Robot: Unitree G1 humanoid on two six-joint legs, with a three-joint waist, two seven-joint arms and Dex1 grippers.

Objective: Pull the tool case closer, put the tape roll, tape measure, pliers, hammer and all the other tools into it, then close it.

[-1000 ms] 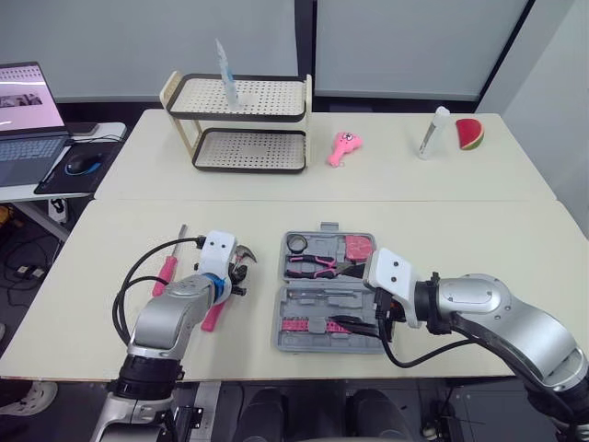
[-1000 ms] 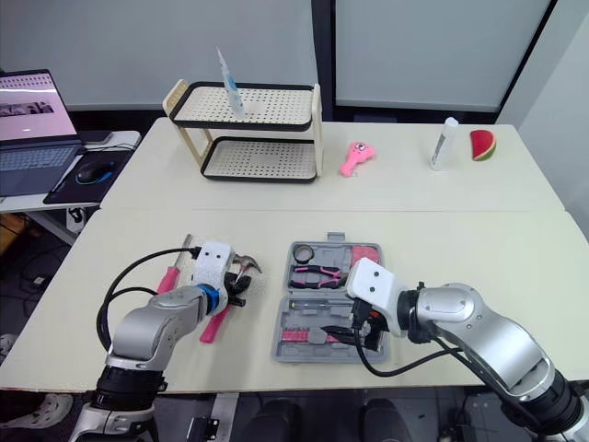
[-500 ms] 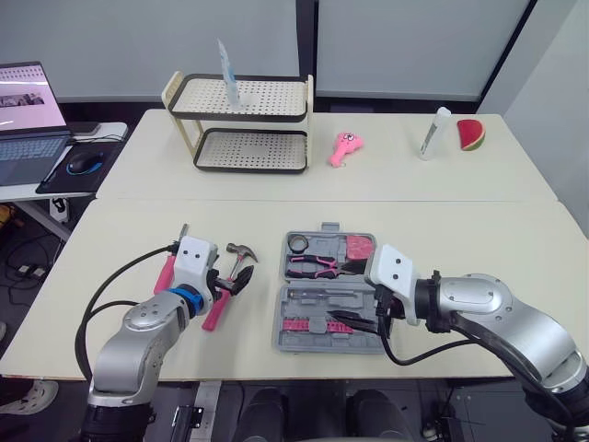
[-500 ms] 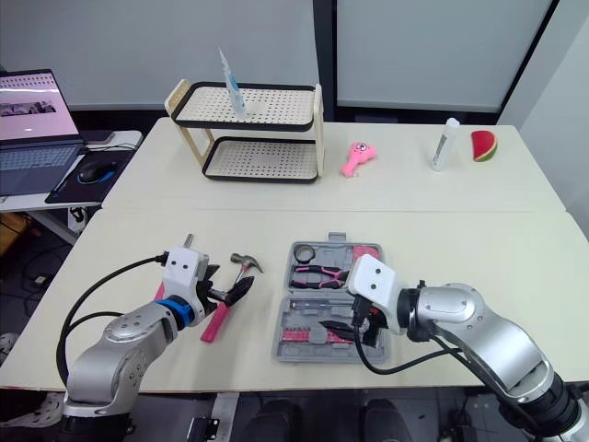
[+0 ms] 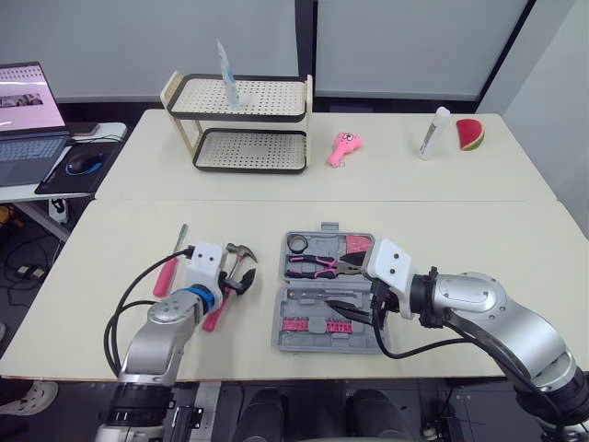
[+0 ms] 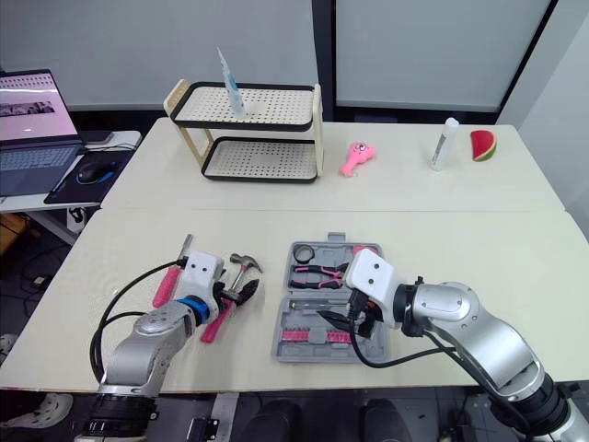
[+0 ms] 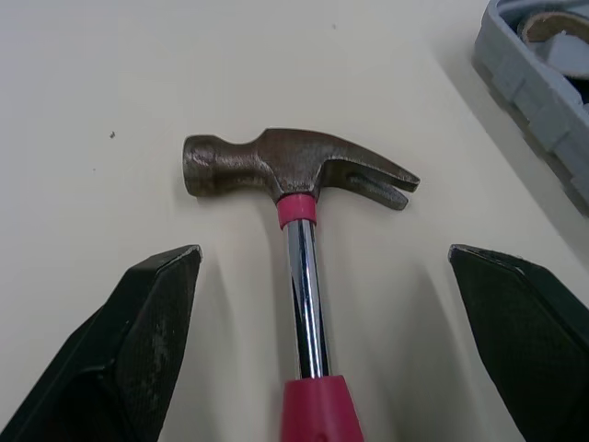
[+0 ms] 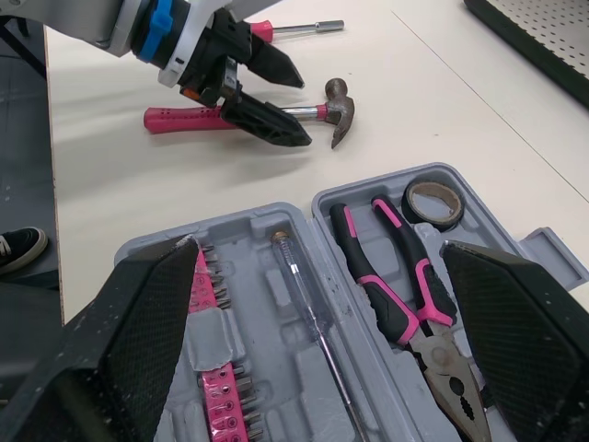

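Left tool (image 7: 322,262) spread, hammer (image 7: 299,175) lying on the worktop (image 7: 92,74) between its fingers; pinched on the slick shaft, the heavy head could pivot. Right tool (image 8: 319,249), spread, hovers over tool case (image 5: 281,333).

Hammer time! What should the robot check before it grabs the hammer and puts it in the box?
1. Left claw open: ok.
2. Hammer lined up: ok, its metal shaft lies between the claw's fingers, head pointing away.
3. Tool case open: ok, lid flat on the table.
4. Free slot for the hammer: cannot tell, since the tape roll and pliers fill part of the case and the right arm covers some of it.
5. Path into the case clear: not ok, the right claw hangs open over the near half.
6. Everything else packed: not ok, a pink screwdriver lies on the table.
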